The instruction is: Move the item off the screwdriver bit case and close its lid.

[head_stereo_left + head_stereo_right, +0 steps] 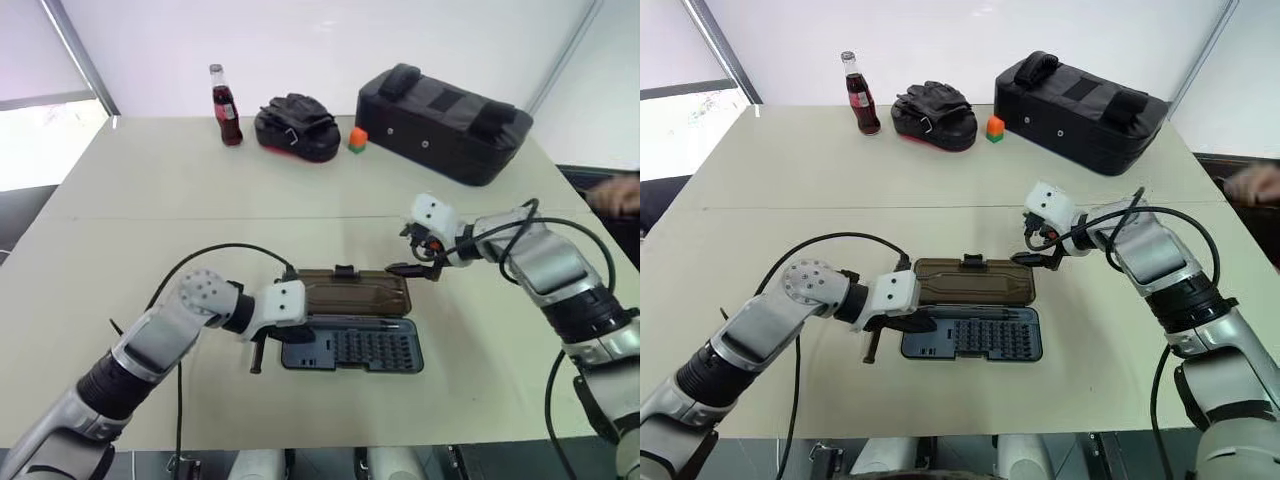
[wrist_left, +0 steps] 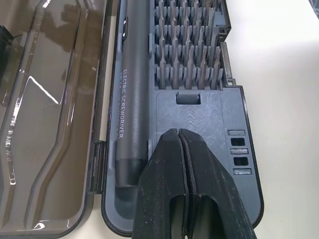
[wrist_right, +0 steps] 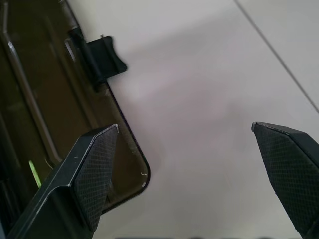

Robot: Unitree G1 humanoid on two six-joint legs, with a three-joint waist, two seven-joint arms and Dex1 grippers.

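Right gripper [image 3: 182,130] gaped at the lid [image 1: 350,292] corner; left gripper [image 2: 178,132], closed empty, rested on the case [image 1: 372,350]; lid might slip free.

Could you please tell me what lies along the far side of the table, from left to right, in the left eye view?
cola bottle → black gloves → orange block → black bag

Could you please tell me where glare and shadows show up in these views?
Left wrist view: white reflections streak the clear brown lid, while the matte grey tray under the shut left gripper shows no glare. Right wrist view: the table is softly shadowed between the open right gripper fingers. Left eye view: the window is glaringly bright; the black bag casts a soft shadow.
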